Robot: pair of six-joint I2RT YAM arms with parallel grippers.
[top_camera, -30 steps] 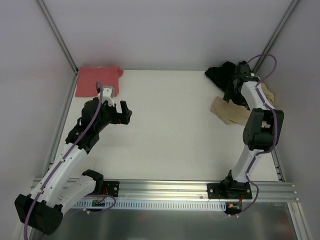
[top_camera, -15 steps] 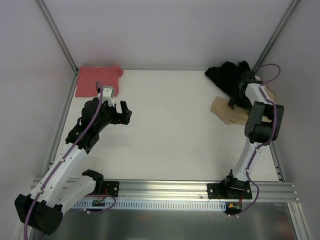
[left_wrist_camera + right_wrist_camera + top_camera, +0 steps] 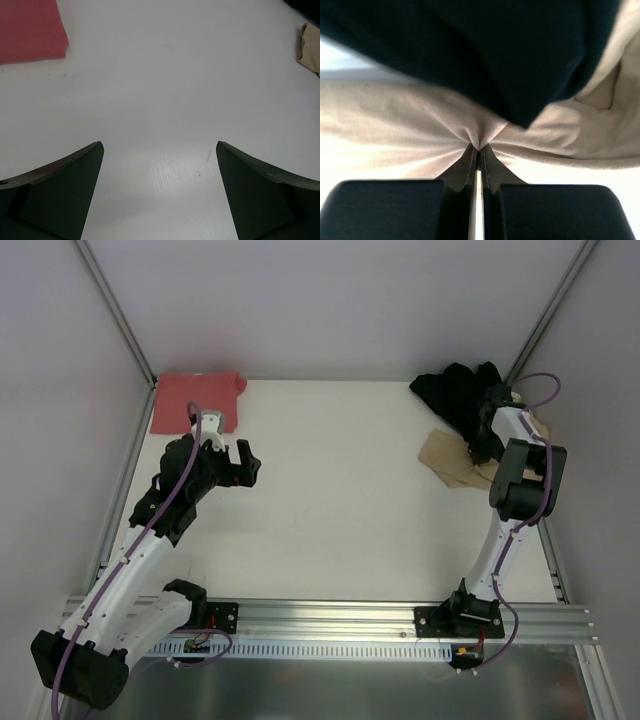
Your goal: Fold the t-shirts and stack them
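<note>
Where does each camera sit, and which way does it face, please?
Top external: above, behind the bases, looking down on the table; both arms show.
Left wrist: left arm, facing across the table; open left gripper below.
Right wrist: close on the tan t-shirt, pinched by shut right gripper.
Shared: top and left wrist see the salmon-red t-shirt.

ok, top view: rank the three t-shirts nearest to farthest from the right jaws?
1. tan t-shirt: far right side, its cloth pinched in the right jaws.
2. black t-shirt: far right corner, just behind the tan one and lying partly over it.
3. salmon-red t-shirt: far left corner, on the opposite side.
</note>
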